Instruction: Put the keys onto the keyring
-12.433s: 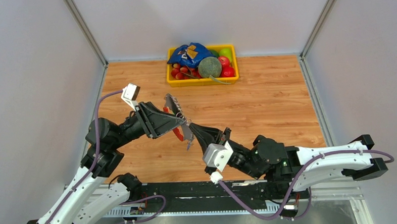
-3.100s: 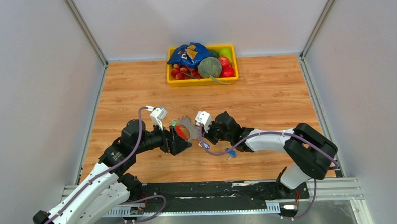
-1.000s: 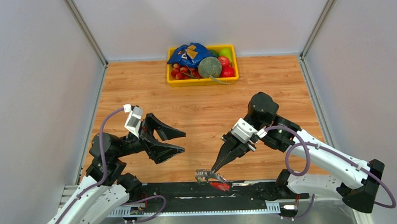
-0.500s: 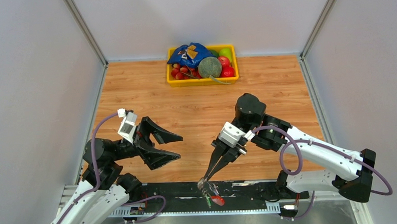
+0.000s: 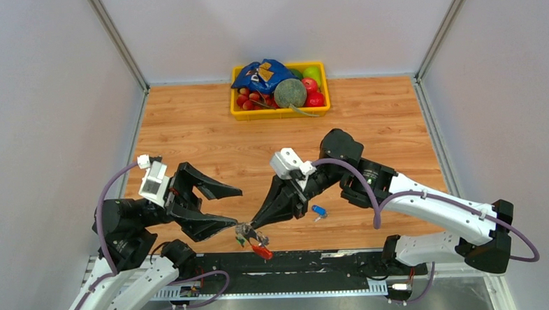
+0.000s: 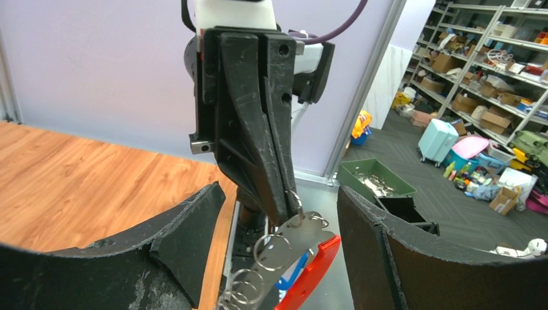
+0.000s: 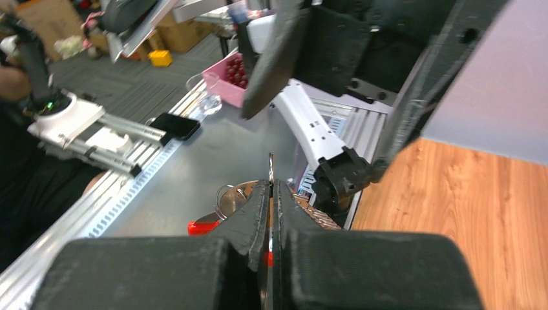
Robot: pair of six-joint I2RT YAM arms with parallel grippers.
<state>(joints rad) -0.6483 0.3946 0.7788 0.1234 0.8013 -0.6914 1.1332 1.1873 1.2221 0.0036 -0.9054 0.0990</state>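
Observation:
My right gripper (image 5: 255,225) is shut on a wire ring of the keyring (image 5: 253,238) and holds it in the air over the table's near edge. From the ring hang a silvery flat strip (image 6: 294,248), several small rings and a red clip (image 6: 311,274). A blue piece (image 6: 291,279) shows between strip and clip. My left gripper (image 5: 236,210) is open, and one of its fingertips is by the keyring without touching it. One blue-headed key (image 5: 319,211) lies on the wood beside the right arm. In the right wrist view, the keyring (image 7: 234,194) pokes out past the shut fingers.
A yellow tray (image 5: 280,115) with fruit and a blue bag stands at the back centre. The black base rail (image 5: 346,260) runs along the near edge under the keyring. Grey walls close in both sides.
The right gripper has moved toward the near edge with the keyring, bringing it to the tip of one of the left gripper's open fingers. The left arm has drawn back toward the near edge. The blue key on the wood is now uncovered.

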